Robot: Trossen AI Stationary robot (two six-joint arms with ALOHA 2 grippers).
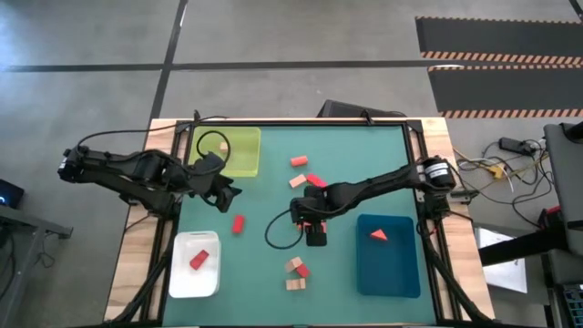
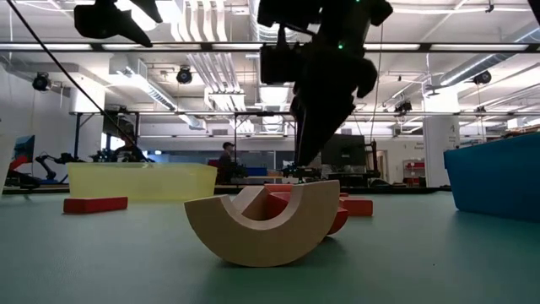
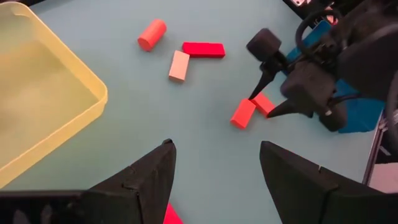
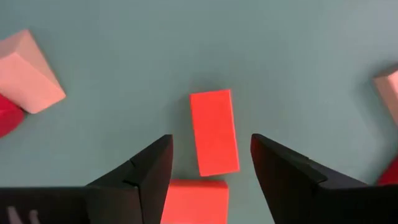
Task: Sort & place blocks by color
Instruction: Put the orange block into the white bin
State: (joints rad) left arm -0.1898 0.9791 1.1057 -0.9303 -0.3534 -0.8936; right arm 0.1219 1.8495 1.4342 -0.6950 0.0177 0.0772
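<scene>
My right gripper (image 1: 311, 230) is low over the table's middle and open. In the right wrist view its fingers (image 4: 149, 168) stand on either side of an orange-salmon bar (image 4: 214, 132), with a second orange block (image 4: 198, 199) just in front of it. My left gripper (image 1: 223, 189) is open and hovers beside the yellow-green tray (image 1: 239, 157). Loose on the table lie an orange block (image 1: 298, 161), a red bar (image 1: 315, 179), a red cylinder (image 1: 239, 223) and tan and red pieces (image 1: 296, 267). A red block (image 1: 199, 260) lies in the white tray, an orange triangle (image 1: 378, 235) in the blue tray.
The white tray (image 1: 182, 278) sits at the near left and the blue tray (image 1: 401, 273) at the near right. A tan arch (image 2: 261, 224) stands close to the low camera, and a tan wedge (image 4: 28, 71) lies near my right gripper. Tan and red blocks lie on the green mat between the trays.
</scene>
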